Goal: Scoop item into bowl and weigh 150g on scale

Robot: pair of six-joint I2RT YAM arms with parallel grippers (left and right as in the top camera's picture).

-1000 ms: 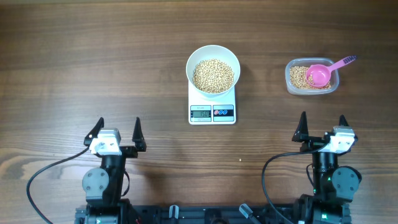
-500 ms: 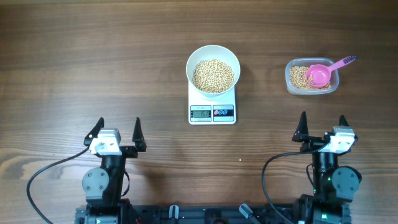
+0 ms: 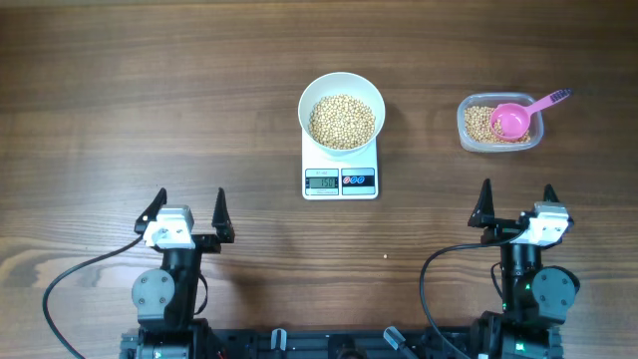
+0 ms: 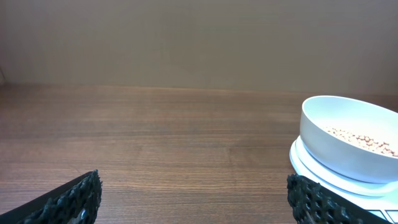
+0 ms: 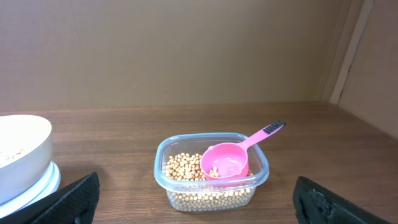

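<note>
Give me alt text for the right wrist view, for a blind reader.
A clear tub of tan beans, a pink scoop resting in it, sits on the wooden table. The white bowl on the scale shows at left; the right gripper is open.

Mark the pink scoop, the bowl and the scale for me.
pink scoop [image 5: 225,164], right wrist view, on its round cup.
bowl [image 4: 331,151], left wrist view, on its white outer wall.
scale [image 3: 321,180], overhead view, on its grey display.
</note>
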